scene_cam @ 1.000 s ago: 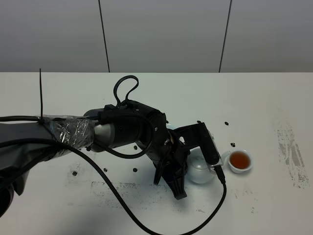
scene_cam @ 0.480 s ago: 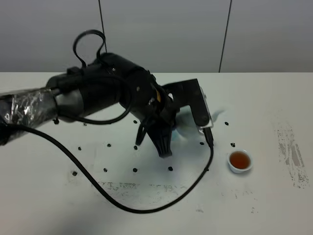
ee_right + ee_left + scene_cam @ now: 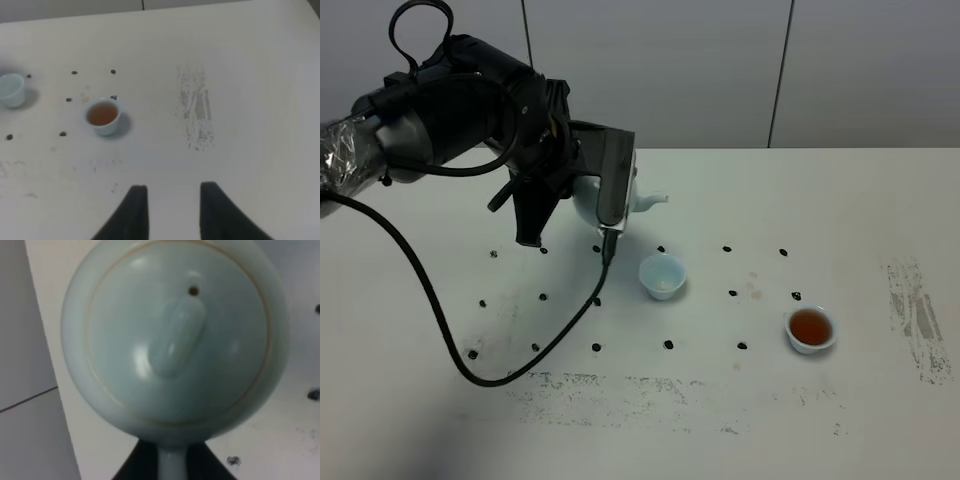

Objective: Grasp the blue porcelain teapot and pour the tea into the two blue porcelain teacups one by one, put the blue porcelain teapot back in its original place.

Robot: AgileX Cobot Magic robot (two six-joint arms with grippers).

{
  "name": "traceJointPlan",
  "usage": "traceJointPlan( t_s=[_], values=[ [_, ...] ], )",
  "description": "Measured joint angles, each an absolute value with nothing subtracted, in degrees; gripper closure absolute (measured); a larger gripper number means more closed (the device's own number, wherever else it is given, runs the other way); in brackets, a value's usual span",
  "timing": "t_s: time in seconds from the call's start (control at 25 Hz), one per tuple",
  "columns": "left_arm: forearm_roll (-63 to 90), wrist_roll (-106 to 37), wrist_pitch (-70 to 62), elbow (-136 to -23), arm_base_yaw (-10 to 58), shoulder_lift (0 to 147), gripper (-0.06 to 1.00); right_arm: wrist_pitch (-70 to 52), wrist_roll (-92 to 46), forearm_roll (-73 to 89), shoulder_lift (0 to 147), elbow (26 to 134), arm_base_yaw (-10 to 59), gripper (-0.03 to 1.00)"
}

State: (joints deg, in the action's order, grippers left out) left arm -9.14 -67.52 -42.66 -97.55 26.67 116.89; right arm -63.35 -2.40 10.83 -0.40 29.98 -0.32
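The blue porcelain teapot (image 3: pixel 642 201) is upright near the table's back, left of centre, mostly hidden by the left arm. In the left wrist view its lid and knob (image 3: pixel 175 337) fill the frame. My left gripper (image 3: pixel 570 195) is shut on the teapot's handle (image 3: pixel 172 465). One teacup (image 3: pixel 662 275) stands in the middle with a pale inside; it also shows in the right wrist view (image 3: pixel 11 90). The other teacup (image 3: pixel 811 328) stands to the right, filled with amber tea (image 3: pixel 103 115). My right gripper (image 3: pixel 172 210) is open and empty over the table's right part.
Black dots mark a grid on the white table (image 3: pixel 840 210). A black cable (image 3: pixel 520 370) loops from the left arm across the table's front left. Grey scuffs (image 3: pixel 912 300) lie near the right edge. A grey wall stands behind.
The left arm has swung with the teapot from beside the tea-filled cup to the back left. The middle cup, hidden before, is now in view.
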Motion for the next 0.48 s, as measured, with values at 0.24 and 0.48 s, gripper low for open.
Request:
traceJointPlan(
  t_s=[0.24, 0.48],
  values=[
    [-15.39, -73.31, -39.15, -97.55, 25.65, 118.84, 0.86, -63.24, -2.4, 10.94, -0.4, 29.98, -0.32, 0.73],
    [-19.24, -74.31, -38.07, -97.55, 26.87, 120.79, 0.86, -63.24, -2.4, 11.06, -0.4, 29.98, -0.32, 0.73]
  ],
)
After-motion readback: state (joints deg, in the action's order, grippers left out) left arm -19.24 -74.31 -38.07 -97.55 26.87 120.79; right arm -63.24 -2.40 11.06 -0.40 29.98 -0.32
